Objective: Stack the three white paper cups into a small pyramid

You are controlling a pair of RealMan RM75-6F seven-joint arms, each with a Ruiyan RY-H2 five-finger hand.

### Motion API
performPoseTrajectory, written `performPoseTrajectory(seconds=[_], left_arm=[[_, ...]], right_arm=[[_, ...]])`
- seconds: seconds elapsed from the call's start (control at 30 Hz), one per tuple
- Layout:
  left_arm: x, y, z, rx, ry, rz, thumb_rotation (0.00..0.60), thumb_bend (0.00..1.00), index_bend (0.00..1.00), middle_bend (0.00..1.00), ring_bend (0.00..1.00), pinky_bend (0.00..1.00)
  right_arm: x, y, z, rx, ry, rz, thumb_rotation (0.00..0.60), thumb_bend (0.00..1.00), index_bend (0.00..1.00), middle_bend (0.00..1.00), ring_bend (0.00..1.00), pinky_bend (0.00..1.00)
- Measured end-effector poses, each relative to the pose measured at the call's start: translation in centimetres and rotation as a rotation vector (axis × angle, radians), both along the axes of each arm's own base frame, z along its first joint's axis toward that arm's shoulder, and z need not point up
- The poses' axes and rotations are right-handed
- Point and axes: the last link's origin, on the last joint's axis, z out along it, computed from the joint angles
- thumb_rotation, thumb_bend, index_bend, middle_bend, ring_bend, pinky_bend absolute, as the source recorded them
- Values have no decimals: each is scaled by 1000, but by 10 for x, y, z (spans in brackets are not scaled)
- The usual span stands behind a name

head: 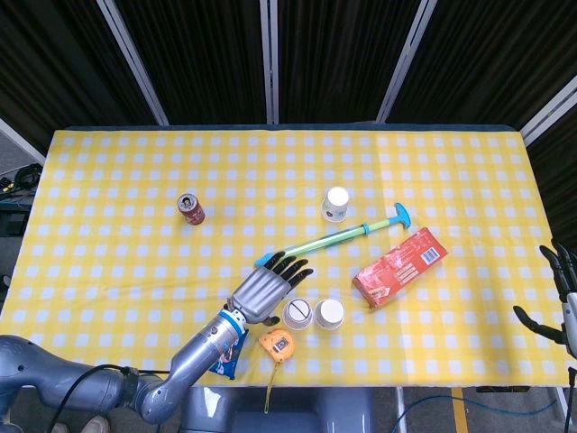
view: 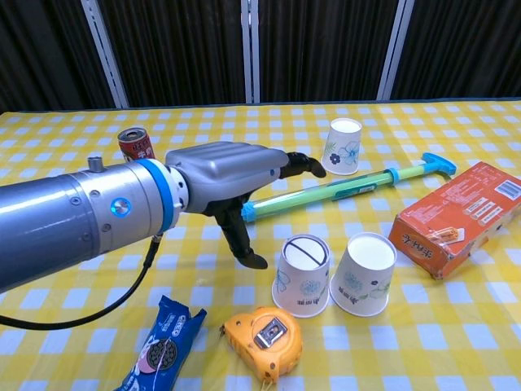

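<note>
cups sit inverted, two touching near the table's front edge, a third well apart behind. our left hand hangs released beside them. thin, light paper, we judge; hold the sidewall gently.

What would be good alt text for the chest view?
The robot's left hand hovers open beside two upside-down paper cups standing together on a yellow checked table. A third cup stands farther back, near a green pump, orange box and can.
</note>
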Motion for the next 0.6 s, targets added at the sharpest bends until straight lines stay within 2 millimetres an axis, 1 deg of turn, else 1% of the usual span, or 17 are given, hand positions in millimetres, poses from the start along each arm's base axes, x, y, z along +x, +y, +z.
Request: performPoseTrajectory(seconds=[0.1, 0.2, 0.3, 0.4, 0.43, 0.47, 0.53, 0.6], left_arm=[[-9, 0, 13, 25, -24, 9, 600, 169, 61, 0, 0, 0], [-26, -2, 29, 65, -44, 23, 600, 168, 56, 0, 0, 0], [-55, -5, 52, 131, -41, 46, 600, 168, 50, 0, 0, 0], [-90, -13, 77, 204, -22, 85, 600, 168, 49, 0, 0, 0], [-107, -18, 92, 241, -21, 104, 600, 168, 48, 0, 0, 0], [-113, -20, 97, 255, -23, 111, 600, 169, 48, 0, 0, 0], [-136, -31, 116, 301, -36, 140, 600, 168, 48, 0, 0, 0], [-154, -41, 129, 334, -46, 165, 600, 168, 48, 0, 0, 0]], right_arm=[[0, 0, -2, 5, 11, -2, 600, 95, 41, 0, 0, 0], [0, -1, -6, 13, 28, -5, 600, 95, 41, 0, 0, 0], [1, -2, -11, 22, 46, -11, 600, 95, 41, 0, 0, 0], [1, -4, -16, 31, 62, -15, 600, 95, 43, 0, 0, 0], [2, -4, -17, 33, 66, -16, 600, 95, 44, 0, 0, 0], [3, -5, -19, 34, 69, -16, 600, 95, 46, 0, 0, 0], [6, -8, -23, 38, 69, -15, 600, 95, 53, 0, 0, 0], [10, -13, -27, 46, 66, -9, 600, 95, 60, 0, 0, 0]])
